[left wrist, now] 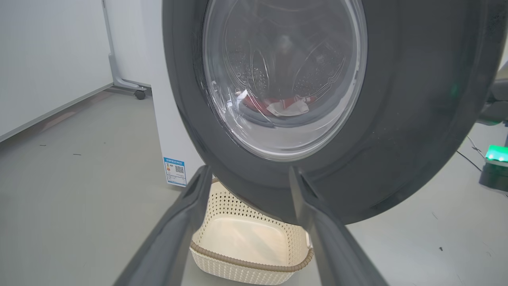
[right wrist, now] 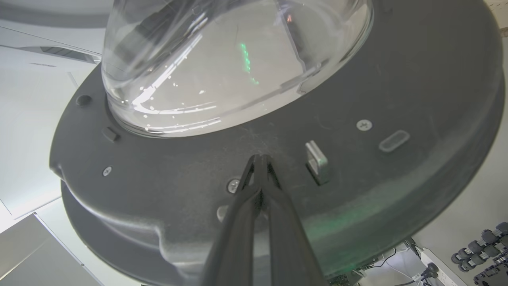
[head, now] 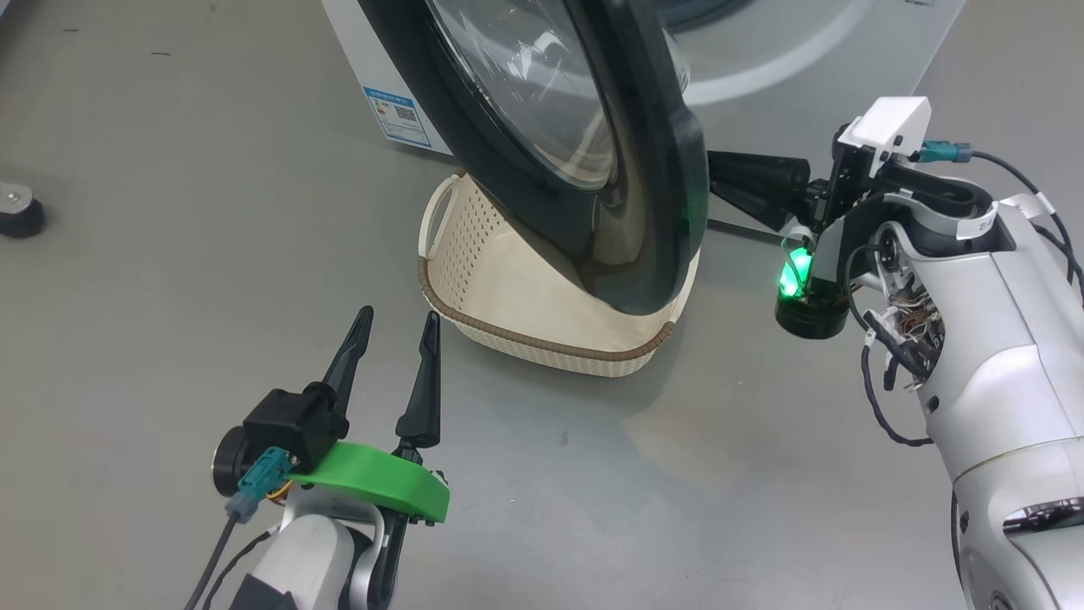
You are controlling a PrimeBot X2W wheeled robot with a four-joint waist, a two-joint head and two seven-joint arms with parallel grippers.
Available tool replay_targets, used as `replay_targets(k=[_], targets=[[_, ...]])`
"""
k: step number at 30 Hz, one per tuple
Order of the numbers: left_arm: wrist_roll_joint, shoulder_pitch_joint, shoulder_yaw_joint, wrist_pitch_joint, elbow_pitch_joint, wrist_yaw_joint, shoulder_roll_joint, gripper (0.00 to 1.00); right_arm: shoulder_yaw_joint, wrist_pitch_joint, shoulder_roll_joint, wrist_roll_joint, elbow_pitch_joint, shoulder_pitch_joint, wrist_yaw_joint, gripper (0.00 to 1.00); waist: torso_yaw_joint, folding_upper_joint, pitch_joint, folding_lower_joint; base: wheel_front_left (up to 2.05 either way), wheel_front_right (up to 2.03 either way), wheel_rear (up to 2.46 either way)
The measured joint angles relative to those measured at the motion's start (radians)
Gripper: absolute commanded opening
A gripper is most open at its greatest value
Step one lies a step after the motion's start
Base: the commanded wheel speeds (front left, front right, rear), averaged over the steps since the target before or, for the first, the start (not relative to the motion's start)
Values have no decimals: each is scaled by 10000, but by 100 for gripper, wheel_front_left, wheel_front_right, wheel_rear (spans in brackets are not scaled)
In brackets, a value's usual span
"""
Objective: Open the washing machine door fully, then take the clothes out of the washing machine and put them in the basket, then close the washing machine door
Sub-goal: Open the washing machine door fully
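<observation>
Washing machine door (head: 669,169) hanging out over the basket (head: 525,339) on the floor, washing machine (head: 804,51) right behind, clothes (left wrist: 278,106) down in the drum, left gripper (head: 394,326) before the basket and apart from it, right gripper (right wrist: 260,159) on the door's right, tips at its inner face.

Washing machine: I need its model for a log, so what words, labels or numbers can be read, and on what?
No text is legible.
Small blue-bordered label on the front of the big white washing machine: print and a code square, too small to read.
Grey print on its front panel: too blurred to read.
</observation>
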Motion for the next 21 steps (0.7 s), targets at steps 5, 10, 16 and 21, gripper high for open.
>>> replay_targets(k=[5,10,16,21], targets=[[0,77,-17,0,0,-4,0,100,454,15,4,754,-238,183,0,0,41,0,-13,0,0,0,0],[0,84,-38,0,-2,-4,0,100,1099,10,-10,1298,-545,404,0,0,85,0,-15,0,0,0,0],[0,87,-67,0,-6,-4,0,100,1655,-132,4,1858,-849,644,0,0,144,0,-4,0,0,0,0],[0,91,-69,0,-10,-4,0,100,2238,-242,-19,2416,-1260,809,0,0,209,0,13,0,0,0,0]])
